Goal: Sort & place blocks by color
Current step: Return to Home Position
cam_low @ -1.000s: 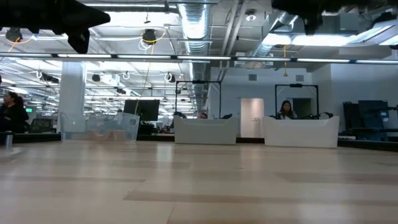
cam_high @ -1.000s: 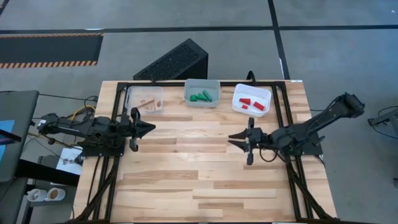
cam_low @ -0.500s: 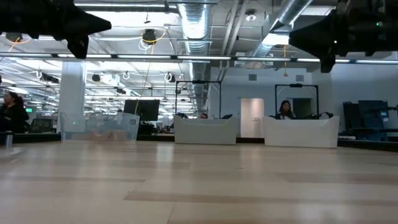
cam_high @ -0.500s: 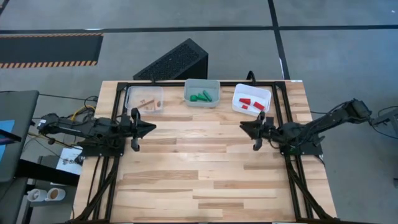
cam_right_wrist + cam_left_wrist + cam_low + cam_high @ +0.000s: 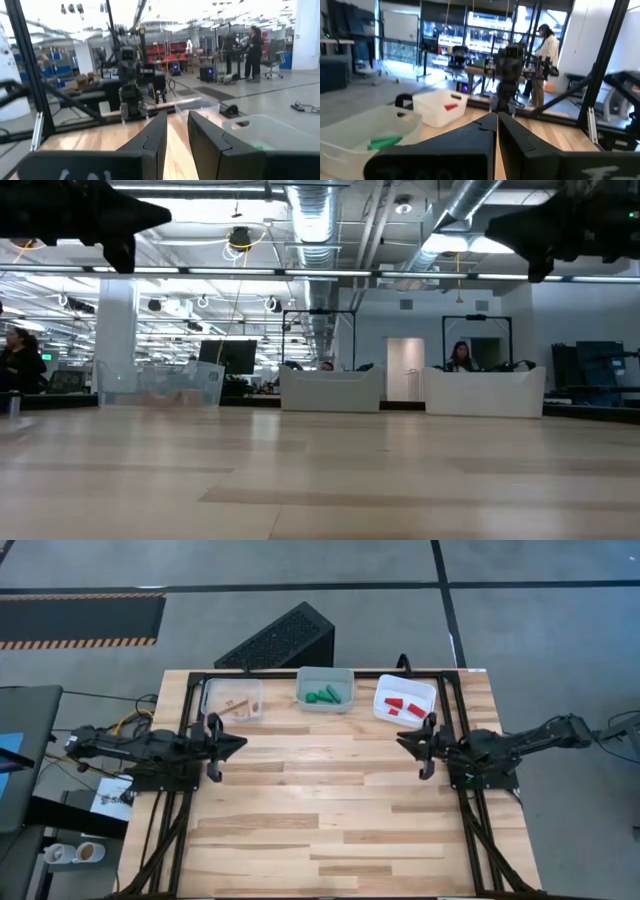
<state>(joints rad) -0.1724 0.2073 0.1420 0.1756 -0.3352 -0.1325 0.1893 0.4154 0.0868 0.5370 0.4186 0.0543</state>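
Plainly the sorting looks finished, since no block lies loose on the table [image 5: 320, 820]; at the far left the left gripper [image 5: 240, 743] hangs above the table's left side just in front of the clear tray [image 5: 222, 690], its jaws closed to a thin seam in the left wrist view and grasping nothing; inside that clear tray lie the light wood blocks [image 5: 241, 708]; next along the back edge the grey tray [image 5: 320, 677] holds the green blocks [image 5: 325, 695]; beside it the white tray [image 5: 410, 687] holds the red blocks [image 5: 405, 707]; just in front of the white tray the right gripper [image 5: 403, 739] points toward the table's middle, its jaws parted by a narrow gap in the right wrist view and empty; judging by this, each colour has its own tray and what remains is only for both arms to settle into rest; against the frame a second earlier, the right arm has drawn back toward the table's right edge and folded lower, its gripper moving from near the middle of the right half to a spot close to the white tray; the left gripper has pulled back only slightly; the blocks and trays have not shifted
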